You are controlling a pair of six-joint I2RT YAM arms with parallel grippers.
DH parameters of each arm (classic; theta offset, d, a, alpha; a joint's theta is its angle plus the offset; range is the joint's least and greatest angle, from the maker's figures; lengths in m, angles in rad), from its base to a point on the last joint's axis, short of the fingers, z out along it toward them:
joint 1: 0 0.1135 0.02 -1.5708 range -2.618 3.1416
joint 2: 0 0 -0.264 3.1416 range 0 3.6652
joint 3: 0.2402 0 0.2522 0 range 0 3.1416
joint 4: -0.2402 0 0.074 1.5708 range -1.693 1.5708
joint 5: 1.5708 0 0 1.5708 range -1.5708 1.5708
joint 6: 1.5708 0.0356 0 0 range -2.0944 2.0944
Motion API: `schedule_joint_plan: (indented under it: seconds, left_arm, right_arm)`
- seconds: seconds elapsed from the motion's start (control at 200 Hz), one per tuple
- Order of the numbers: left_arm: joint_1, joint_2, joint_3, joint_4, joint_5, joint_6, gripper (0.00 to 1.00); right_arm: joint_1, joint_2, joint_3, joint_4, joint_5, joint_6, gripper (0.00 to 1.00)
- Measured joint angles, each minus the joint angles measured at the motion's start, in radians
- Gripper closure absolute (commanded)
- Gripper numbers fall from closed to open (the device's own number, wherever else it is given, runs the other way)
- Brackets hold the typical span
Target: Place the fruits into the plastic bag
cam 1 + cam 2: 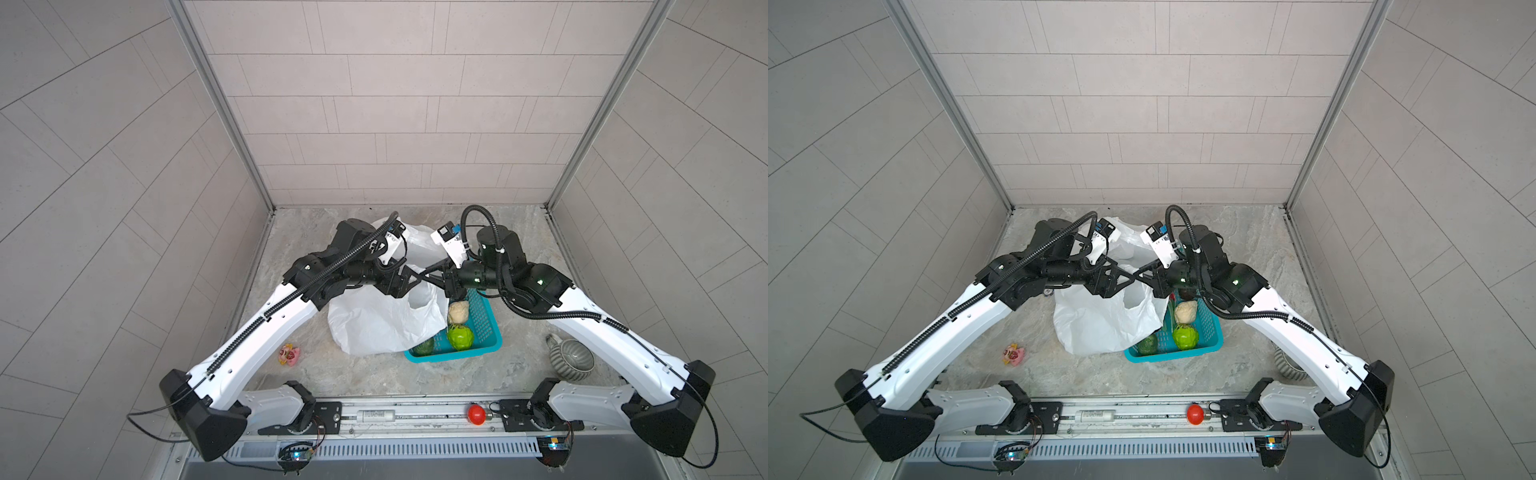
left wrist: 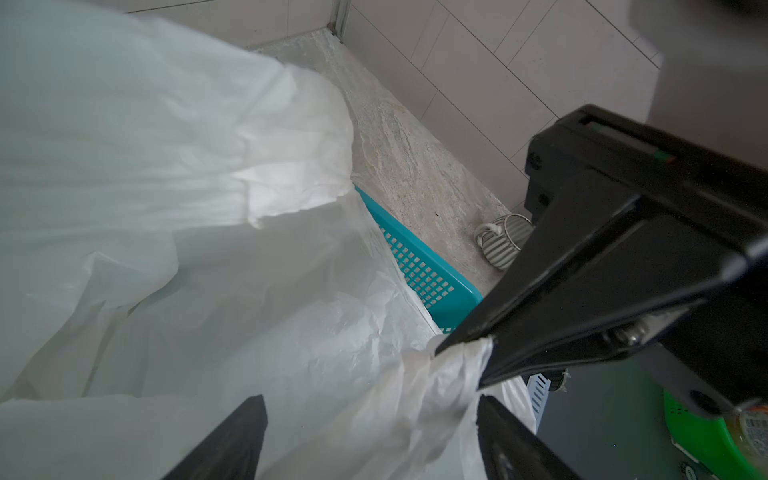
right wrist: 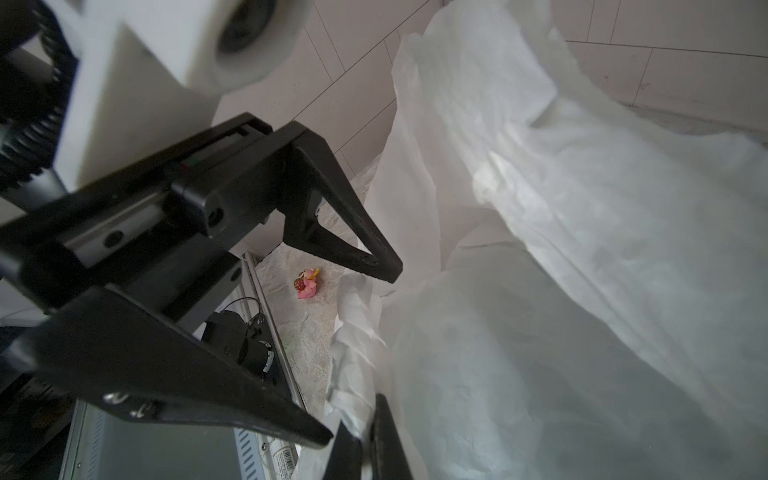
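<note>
The white plastic bag [image 1: 374,324] [image 1: 1100,328] lies crumpled mid-table, partly draped over the teal basket [image 1: 486,328]. In the basket I see three fruits: a cream knobbly ball [image 1: 458,311], a bright green bumpy ball [image 1: 460,336] and a dark green avocado [image 1: 424,345]. My right gripper [image 3: 365,449] [image 1: 423,273] is shut on a bunched strip of the bag's edge above the bag. The left gripper [image 2: 370,419] [image 1: 424,280] meets it tip to tip. It is open, its fingers [image 3: 374,266] wide apart, with loose bag film [image 2: 208,166] between them.
A small pink trinket [image 1: 289,355] [image 3: 306,284] lies on the stone floor left of the bag. A grey ribbed mug [image 1: 571,359] [image 2: 500,241] stands at the right. A red ball [image 1: 476,414] sits on the front rail. Tiled walls close three sides.
</note>
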State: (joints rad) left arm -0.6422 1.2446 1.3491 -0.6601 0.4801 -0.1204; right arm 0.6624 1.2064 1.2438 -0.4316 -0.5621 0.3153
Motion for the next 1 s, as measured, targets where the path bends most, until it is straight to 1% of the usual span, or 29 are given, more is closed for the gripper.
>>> schedule_joint_plan:
  seconds: [0.055, 0.175, 0.255, 0.275, 0.295, 0.32, 0.355, 0.405, 0.42, 0.505, 0.525, 0.555, 0.581, 0.646, 0.701, 0.761, 0.851, 0.931, 1.001]
  left_arm:
    - [-0.003, 0.004, 0.000, 0.000, 0.006, 0.020, 0.17]
    - [-0.014, 0.018, -0.003, -0.001, 0.015, 0.062, 0.25]
    - [-0.029, 0.033, -0.010, 0.000, 0.010, 0.081, 0.35]
    - [-0.033, 0.036, -0.012, 0.001, 0.008, 0.084, 0.39]
    - [-0.037, 0.040, -0.016, 0.002, 0.004, 0.084, 0.46]
    - [-0.042, 0.045, -0.020, 0.004, -0.002, 0.094, 0.58]
    - [-0.050, 0.051, -0.028, 0.011, -0.013, 0.096, 0.71]
    - [-0.057, 0.054, -0.045, 0.031, -0.030, 0.098, 0.95]
    - [-0.058, 0.054, -0.051, 0.039, -0.035, 0.100, 1.00]
    - [-0.067, 0.037, -0.097, 0.095, -0.095, 0.106, 1.00]
    - [-0.068, 0.026, -0.115, 0.115, -0.111, 0.109, 1.00]
    - [-0.068, 0.005, -0.144, 0.143, -0.134, 0.110, 1.00]
    - [-0.068, -0.018, -0.173, 0.168, -0.152, 0.111, 1.00]
    - [-0.068, -0.109, -0.275, 0.252, -0.208, 0.111, 1.00]
    - [-0.067, -0.206, -0.366, 0.332, -0.257, 0.109, 1.00]
    - [-0.066, -0.318, -0.465, 0.430, -0.311, 0.102, 1.00]
    - [-0.066, -0.473, -0.592, 0.572, -0.375, 0.090, 1.00]
    - [-0.066, -0.550, -0.648, 0.650, -0.403, 0.083, 1.00]
    - [-0.066, -0.573, -0.655, 0.689, -0.415, 0.071, 1.00]
  right_arm:
    - [0.000, 0.002, 0.002, -0.001, -0.004, 0.000, 1.00]
    - [0.000, 0.011, 0.013, -0.005, -0.009, 0.003, 1.00]
    - [0.000, 0.012, 0.017, -0.011, -0.011, 0.003, 1.00]
    - [0.000, 0.012, 0.019, -0.014, -0.013, 0.003, 1.00]
    - [0.000, 0.012, 0.020, -0.015, -0.014, 0.003, 1.00]
    - [0.000, 0.012, 0.022, -0.016, -0.015, 0.003, 1.00]
    - [0.000, 0.012, 0.024, -0.018, -0.017, 0.003, 1.00]
    - [0.000, 0.012, 0.025, -0.019, -0.017, 0.003, 1.00]
    - [0.000, 0.012, 0.025, -0.021, -0.017, 0.003, 1.00]
    - [0.000, 0.012, 0.025, -0.028, -0.009, 0.004, 0.99]
    - [0.000, 0.012, 0.025, -0.030, -0.003, 0.004, 0.93]
    - [-0.002, 0.012, 0.025, -0.032, 0.009, 0.008, 0.79]
    - [-0.004, 0.012, 0.025, -0.034, 0.018, 0.010, 0.70]
    - [-0.016, 0.011, 0.024, -0.043, 0.043, 0.019, 0.57]
    - [-0.042, 0.009, 0.018, -0.045, 0.067, 0.037, 0.50]
    - [-0.076, 0.002, 0.002, -0.045, 0.087, 0.046, 0.46]
    - [-0.129, -0.019, -0.029, -0.050, 0.107, 0.056, 0.44]
    - [-0.173, -0.046, -0.056, -0.052, 0.122, 0.068, 0.44]
    - [-0.211, -0.070, -0.078, -0.052, 0.132, 0.087, 0.43]
